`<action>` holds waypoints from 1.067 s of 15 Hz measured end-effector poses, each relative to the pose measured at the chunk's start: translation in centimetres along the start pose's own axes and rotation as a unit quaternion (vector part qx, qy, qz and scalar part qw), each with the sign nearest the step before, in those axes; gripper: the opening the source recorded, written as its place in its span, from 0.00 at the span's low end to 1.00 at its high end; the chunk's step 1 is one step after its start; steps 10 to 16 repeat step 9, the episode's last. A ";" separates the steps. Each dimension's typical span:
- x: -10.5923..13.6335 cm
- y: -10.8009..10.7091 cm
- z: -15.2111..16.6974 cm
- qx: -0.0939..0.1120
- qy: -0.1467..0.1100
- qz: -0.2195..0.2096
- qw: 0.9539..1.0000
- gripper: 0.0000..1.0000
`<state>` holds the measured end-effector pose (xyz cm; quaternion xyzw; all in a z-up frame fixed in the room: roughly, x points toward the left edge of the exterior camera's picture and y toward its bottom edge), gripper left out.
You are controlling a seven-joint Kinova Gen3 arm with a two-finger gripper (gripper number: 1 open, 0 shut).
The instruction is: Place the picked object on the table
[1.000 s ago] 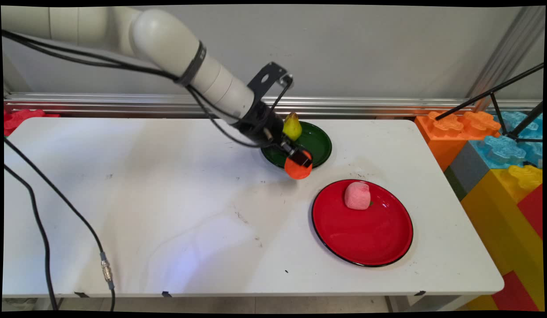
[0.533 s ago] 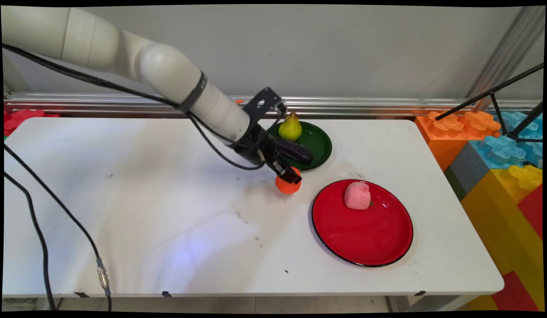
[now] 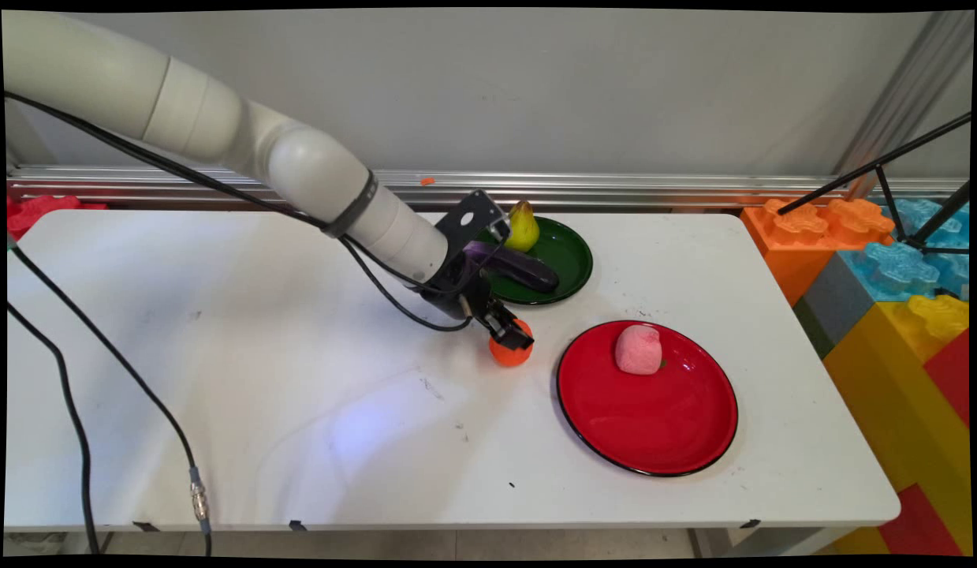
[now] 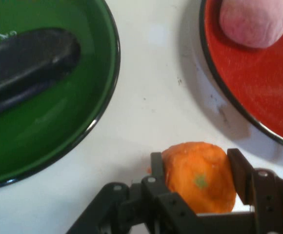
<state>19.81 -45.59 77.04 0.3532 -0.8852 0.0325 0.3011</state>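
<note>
Both jaws of the gripper [image 4: 199, 170] squeeze the orange fruit [image 4: 200, 176], one on each side. It sits low on the white table [image 3: 299, 379], between the green plate [image 3: 571, 260] and the red plate [image 3: 654, 426], touching neither. My guess: the fruit is being carried or set down, so any next move needs care near both rims. Only the main view shows the pear [image 3: 523, 226]. The hand view best shows the jaws' hold. Both show the eggplant [image 4: 24, 68] and pink fruit [image 4: 253, 19].

White jointed arm [image 3: 220, 134], black cables [image 3: 86, 355], black claw [image 3: 510, 338].
</note>
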 end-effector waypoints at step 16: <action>-0.5 -0.1 0.9 -0.006 0.002 0.029 1.000 1.00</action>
